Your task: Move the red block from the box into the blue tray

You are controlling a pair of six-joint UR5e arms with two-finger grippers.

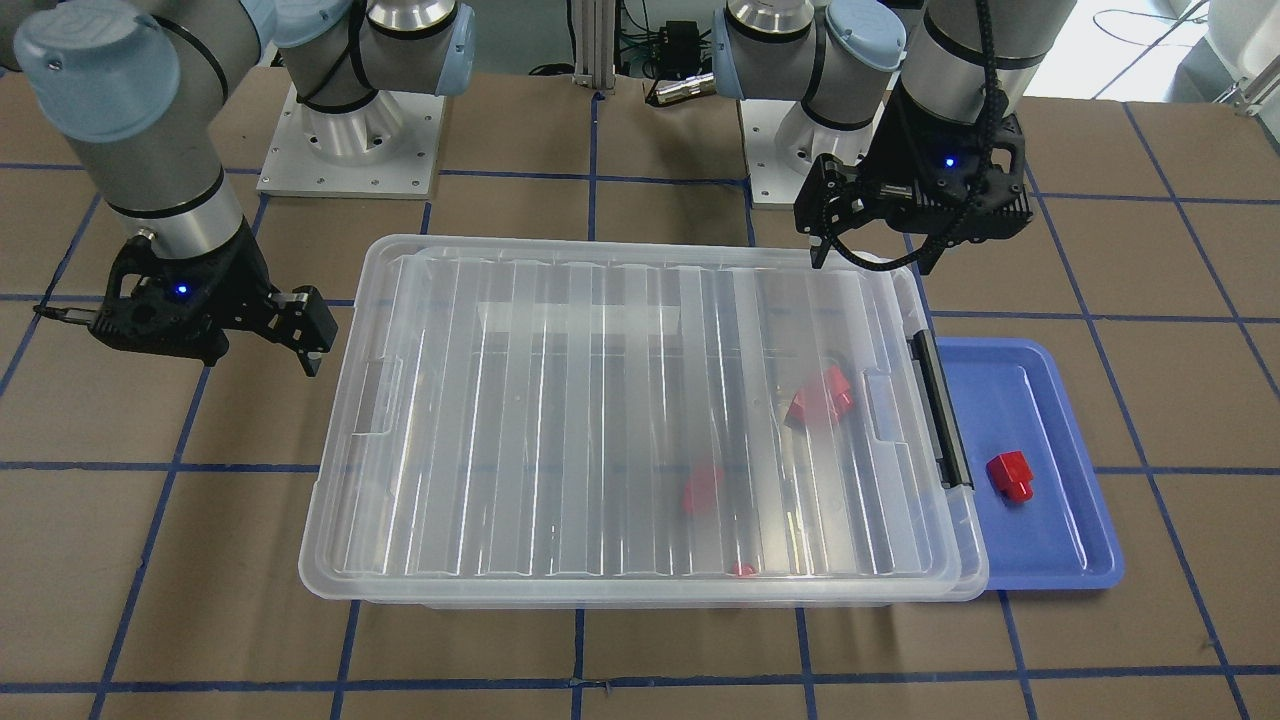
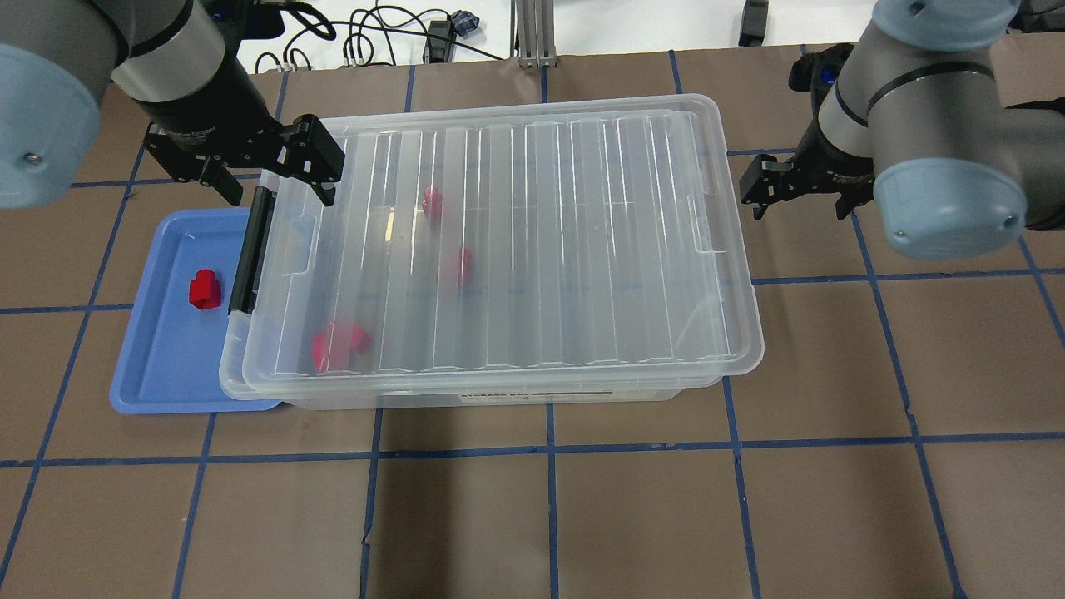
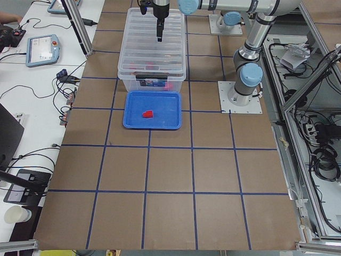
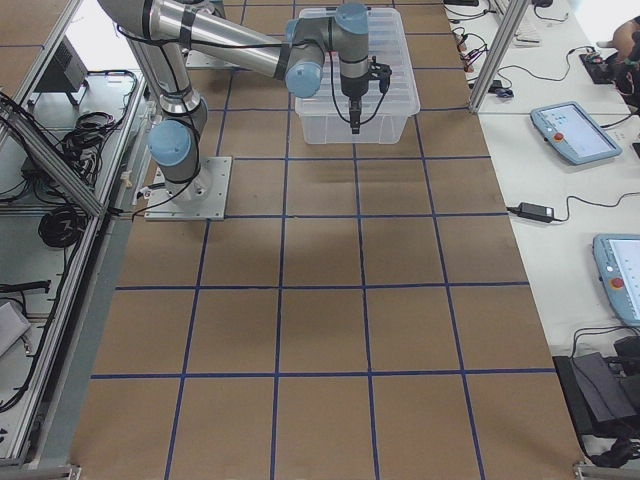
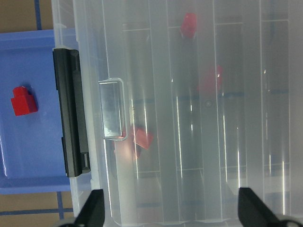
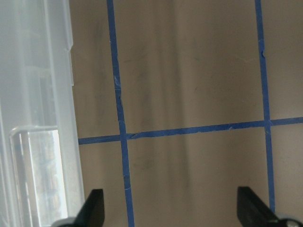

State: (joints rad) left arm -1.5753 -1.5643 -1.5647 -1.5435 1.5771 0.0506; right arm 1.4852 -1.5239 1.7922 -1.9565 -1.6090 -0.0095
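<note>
One red block (image 2: 204,289) lies in the blue tray (image 2: 158,374), well inside the rim. Its long axis runs along the tray's long side, and the narrower end seems to face away from the robot. Your clear box (image 2: 541,249) sits just beside the tray, its rim overhanging the tray's edge at the black latch handle (image 2: 248,249). The ribbed lid (image 2: 582,166) covers the other red blocks (image 2: 337,345) inside. A side label (image 2: 541,391) is too small to read. The left gripper (image 2: 279,195) hangs over the latch end, spread wide and empty. The right gripper (image 2: 797,204) hangs beside the far end, likewise wide and empty.
</note>
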